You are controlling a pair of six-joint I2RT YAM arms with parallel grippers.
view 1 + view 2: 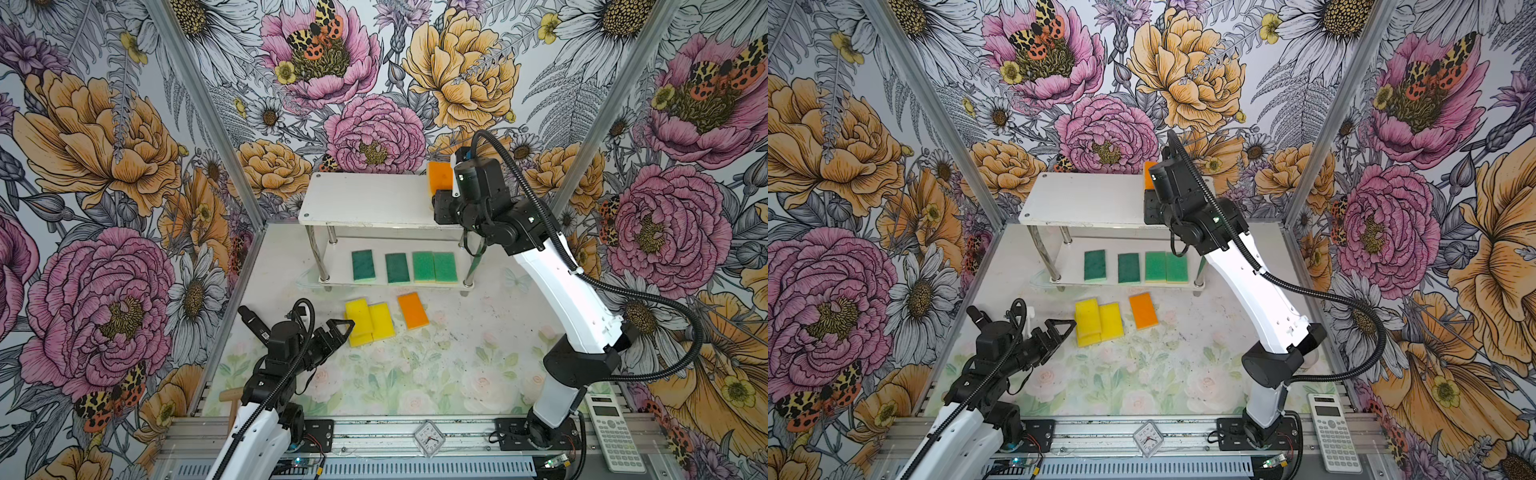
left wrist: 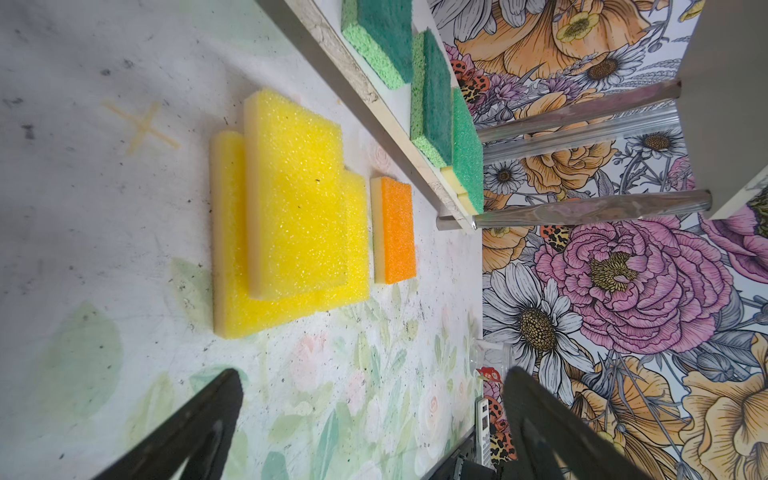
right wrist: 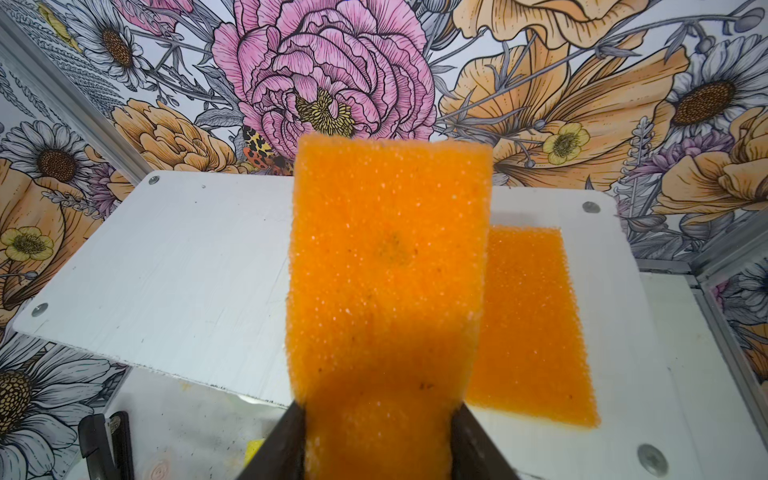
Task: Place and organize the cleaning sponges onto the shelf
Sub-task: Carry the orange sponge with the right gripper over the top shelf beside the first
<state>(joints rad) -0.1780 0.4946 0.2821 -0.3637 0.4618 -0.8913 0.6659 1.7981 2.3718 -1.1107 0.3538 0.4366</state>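
The shelf stands at the back, its white top board (image 1: 365,199) (image 1: 1088,199) (image 3: 174,266) on chrome legs. My right gripper (image 3: 376,411) is shut on an orange sponge (image 3: 390,257) (image 1: 439,174) (image 1: 1148,176), held over the right end of the top board. A second orange sponge (image 3: 536,324) lies flat on that board beside it. Several green sponges (image 1: 405,267) (image 2: 432,99) sit in a row on the lower board. Three yellow sponges (image 1: 368,322) (image 2: 291,208) overlap on the table, with an orange sponge (image 1: 412,310) (image 2: 397,230) to their right. My left gripper (image 1: 343,332) (image 2: 374,374) is open, just left of the yellow pile.
The floral walls stand close behind and beside the shelf. A calculator (image 1: 615,428) and a small clock (image 1: 429,436) lie on the front rail. A wooden handle (image 1: 230,397) rests at the table's front left.
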